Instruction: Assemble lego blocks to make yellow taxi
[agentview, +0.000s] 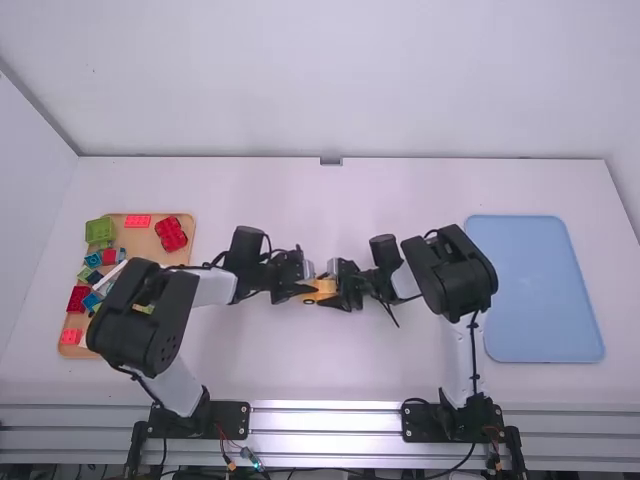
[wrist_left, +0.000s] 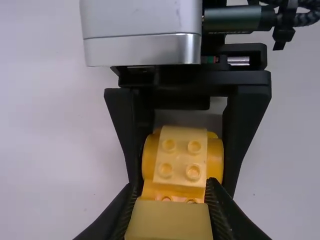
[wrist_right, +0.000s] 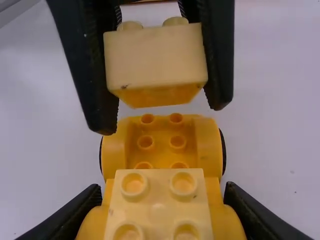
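Item, one taxi base (wrist_right: 161, 142), yellow, dark-wheeled, at the middle of the table, studs up; the right gripper (wrist_right: 163, 190) pinches it at the end carrying a pale yellow block (wrist_right: 157, 207), presumably to steady it while leaving the other end's studs open. Item, one loose yellow block (wrist_left: 168, 220), pinched by its sides in the left gripper (wrist_left: 171, 186), steeply tilted, studs towards that gripper's palm, near the base's exposed studs; a grip that seems chosen to free the underside for pressing on. Judged next: line up and press down; a skewed block could miss the studs. Containers, two. First, a tan tray (agentview: 140, 243) beside the left arm, which partly covers it: holding a green block (agentview: 99, 231) at the far corner, a flat red block (agentview: 137, 221) and a larger red block (agentview: 171, 234) along the far side, a long white piece (agentview: 109, 276) lying slantwise, further red, blue and green pieces; likely the parts store. Second, a blue tray (agentview: 535, 290), right of the right arm, perhaps for the finished taxi.
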